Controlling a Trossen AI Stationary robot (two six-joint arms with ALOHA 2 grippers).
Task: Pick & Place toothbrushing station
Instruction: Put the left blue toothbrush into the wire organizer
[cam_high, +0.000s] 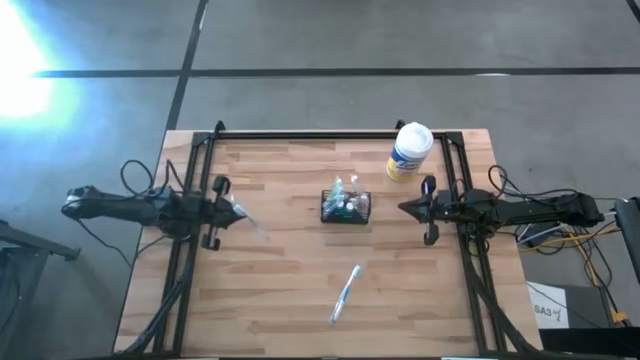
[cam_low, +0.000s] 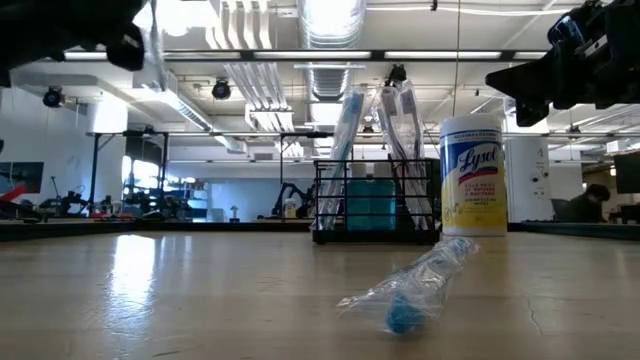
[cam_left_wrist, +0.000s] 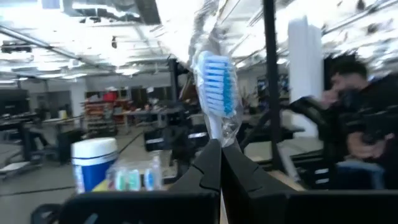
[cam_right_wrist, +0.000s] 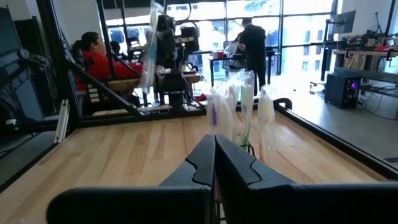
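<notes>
The black wire-mesh caddy (cam_high: 346, 206) stands on the middle of the table, with wrapped toothbrushes upright in it; it also shows in the low view (cam_low: 375, 205) and the right wrist view (cam_right_wrist: 239, 115). My left gripper (cam_high: 238, 211) is left of the caddy, above the table, shut on a clear-wrapped toothbrush (cam_high: 256, 229) with blue bristles (cam_left_wrist: 217, 84). My right gripper (cam_high: 404, 208) is just right of the caddy, shut and empty (cam_right_wrist: 215, 149). Another wrapped toothbrush (cam_high: 345, 294) lies flat on the table near the front edge (cam_low: 415, 290). My left gripper pinches the wrapped toothbrush between its two fingers on the handle just below the head (cam_left_wrist: 219, 138). The fingers come level from the table's left. The bristle end sticks out past the fingertips, and the toothbrush is lifted clear of the table.
A white canister with a yellow label (cam_high: 408, 152) stands at the back right, behind my right gripper (cam_low: 473, 175). A black frame (cam_high: 330, 134) runs along the table's far, left and right sides. People show in the room beyond the table.
</notes>
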